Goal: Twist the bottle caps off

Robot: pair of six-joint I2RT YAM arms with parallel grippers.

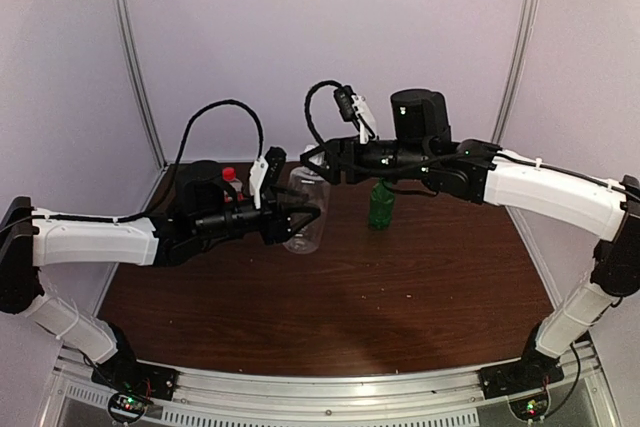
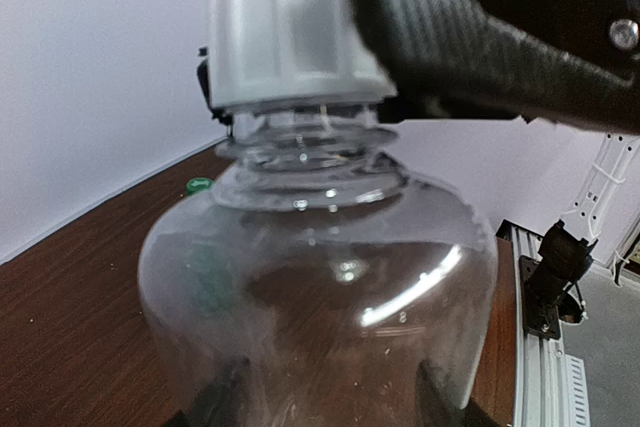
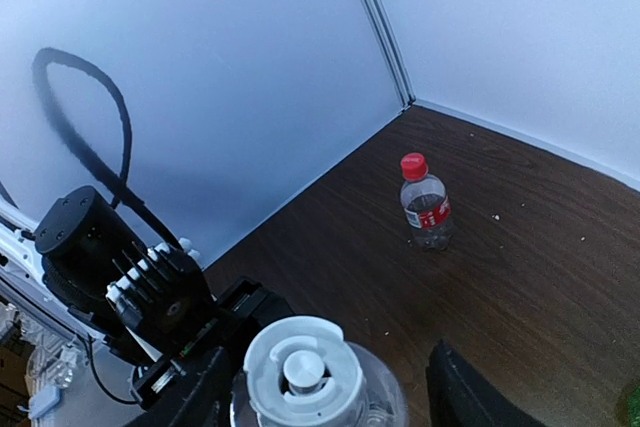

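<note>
Clear bottle (image 2: 320, 287): held up above the counter (image 1: 400, 297) just left of centre in the overhead view; wide-bellied, unlabelled, looks empty
Left tool (image 1: 303, 215): clenched on the belly of the clear bottle from the left side, holding it upright
White cap (image 2: 290, 37): on the neck, at the top of the left wrist view; ribbed side wall, sitting just above the collar ring
Right tool (image 3: 335, 392): reaches in from the right, nearly level, one side to each side of the white cap; a gap shows to the right of the cap in the right wrist view, so it reads as released, not biting
Bottle handling: probably light and thin-walled; a hard squeeze would dent it, a weak one would let it spin, so a firm hold on the belly suits
Cap handling: stiff and small; the ribs give purchase, so take it square on opposite sides of the ribbed wall, not by the smooth top edge, where it may slip
Red-labelled bottle (image 3: 427, 209): upper right of the right wrist view, well apart, red cap (image 3: 413, 164) on
Green bottle (image 1: 381, 205): right of centre in the overhead view, under the right arm; capped or not, cannot tell
Small green disc (image 2: 199, 185): at the left of the left wrist view, the top of the green bottle, which stands behind the clear one
</note>
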